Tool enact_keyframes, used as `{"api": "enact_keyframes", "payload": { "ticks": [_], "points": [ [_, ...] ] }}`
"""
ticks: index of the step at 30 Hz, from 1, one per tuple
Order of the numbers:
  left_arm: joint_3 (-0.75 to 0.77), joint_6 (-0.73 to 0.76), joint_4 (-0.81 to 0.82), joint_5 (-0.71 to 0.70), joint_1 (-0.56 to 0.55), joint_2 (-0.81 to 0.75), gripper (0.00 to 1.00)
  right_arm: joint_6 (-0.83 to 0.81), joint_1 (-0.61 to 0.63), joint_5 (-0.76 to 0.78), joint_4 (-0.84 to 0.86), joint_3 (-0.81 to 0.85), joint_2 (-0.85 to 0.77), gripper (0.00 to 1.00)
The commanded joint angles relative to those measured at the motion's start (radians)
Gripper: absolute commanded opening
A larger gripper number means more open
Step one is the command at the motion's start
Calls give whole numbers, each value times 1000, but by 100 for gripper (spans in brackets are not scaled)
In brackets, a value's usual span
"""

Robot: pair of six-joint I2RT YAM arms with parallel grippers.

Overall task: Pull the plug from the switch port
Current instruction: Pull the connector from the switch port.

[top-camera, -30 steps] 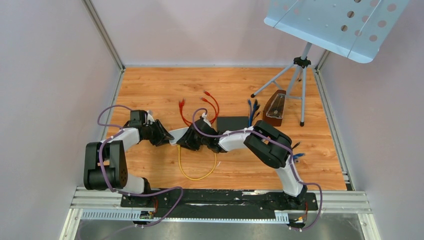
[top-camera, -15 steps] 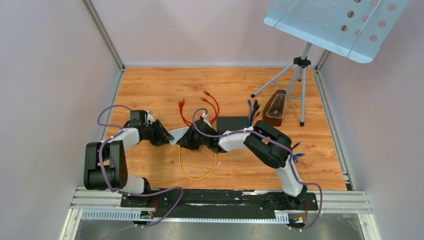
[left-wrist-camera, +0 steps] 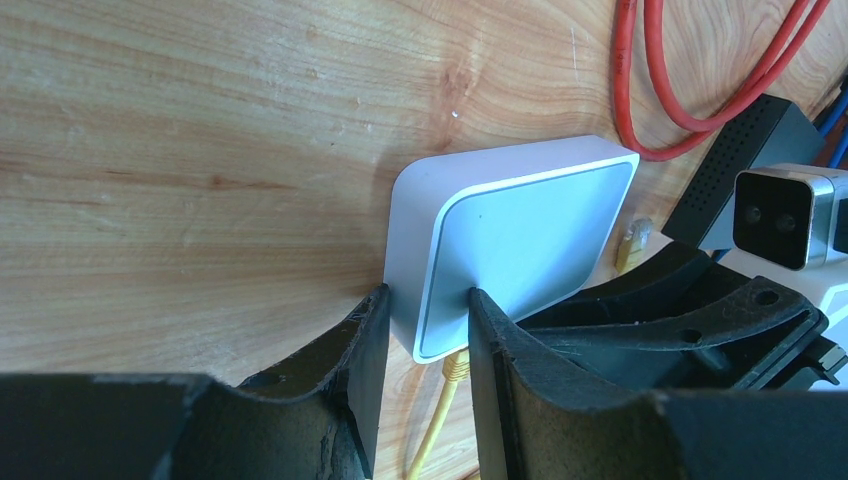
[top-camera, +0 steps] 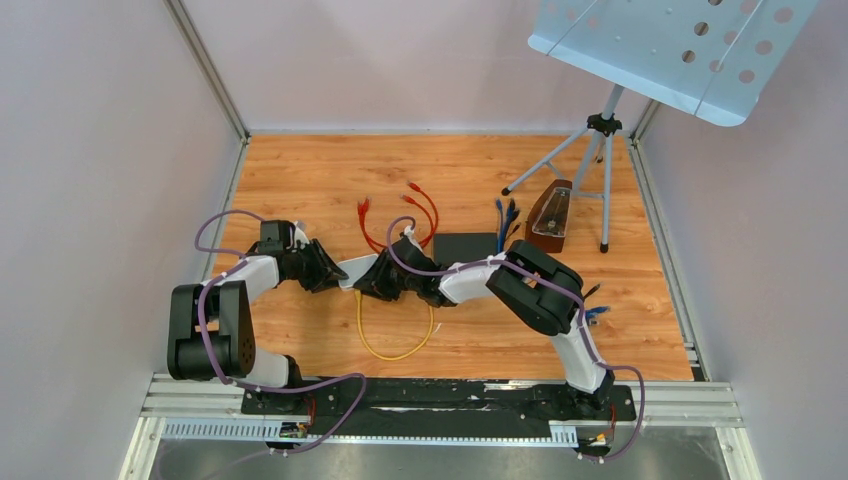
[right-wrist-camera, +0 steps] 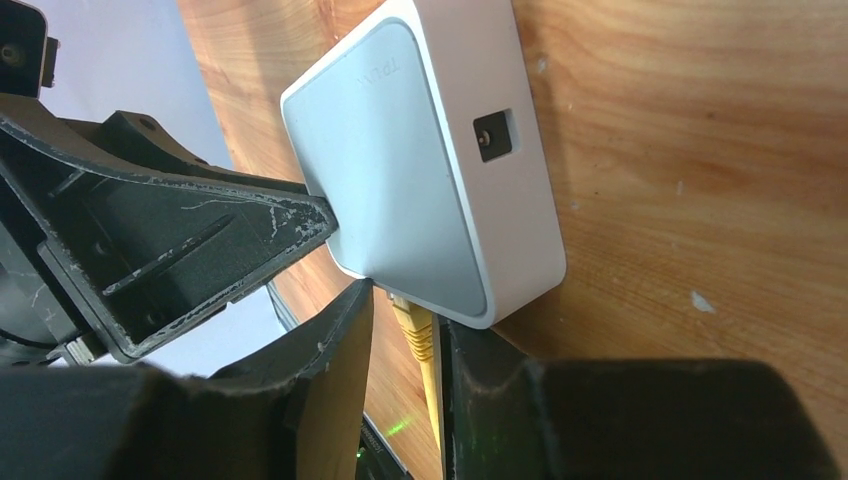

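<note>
Though yet to pull, brackets the plug point(right-wrist-camera: 414, 335) with the right gripper point(right-wrist-camera: 403, 312), one finger either side, jaws narrowed to a slim gap. Cannot tell whether actually pinching; shows a sliver of wood between one finger and the plug in the right wrist view.

Finds the plug seated in the near edge of the switch point(right-wrist-camera: 420, 170), with the cable point(right-wrist-camera: 430, 400) trailing toward the near side and looping across the table point(top-camera: 300, 180). Places the switch flat on the wood, mid-scene, between the two arms and just near of the red cables point(top-camera: 431, 212).

Pins it from the left with the left gripper point(left-wrist-camera: 425, 335), jaws partly open and closed on the left corner, a finger pressed to each face. Puts the plug just beside those left fingers too, yet squarely inside the right pair, so better placed for the right arm.

Runs the plug's long axis straight out of the port, roughly far to near, about in line with the right fingers. Calls, on this reading, for a firm squeeze and a draw toward the near side, away from the port, with the left grip bracing the switch. Risks dragging the switch along if that brace slips.
</note>
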Motion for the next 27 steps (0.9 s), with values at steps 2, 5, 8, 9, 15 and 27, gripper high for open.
{"api": "enact_keyframes", "payload": {
  "ticks": [2,5,8,9,15,27],
  "points": [
    [-14,11,-35,4,-1,-10,41,-34,-13,-24,24,-29,23,28],
    [-15,12,-35,1,-1,-12,41,-48,-16,-32,-8,-10,27,27],
    [-17,12,-35,2,-1,-11,41,-65,-16,-50,19,-18,26,27],
    [-17,12,-34,1,-1,-11,41,-76,-17,-62,55,-28,24,27],
    [-18,11,-35,1,-1,-12,41,-94,-18,-82,114,-49,23,32],
    [-23,7,-36,1,-1,-25,41,-8,-21,7,-183,73,42,33]
  ]
}}
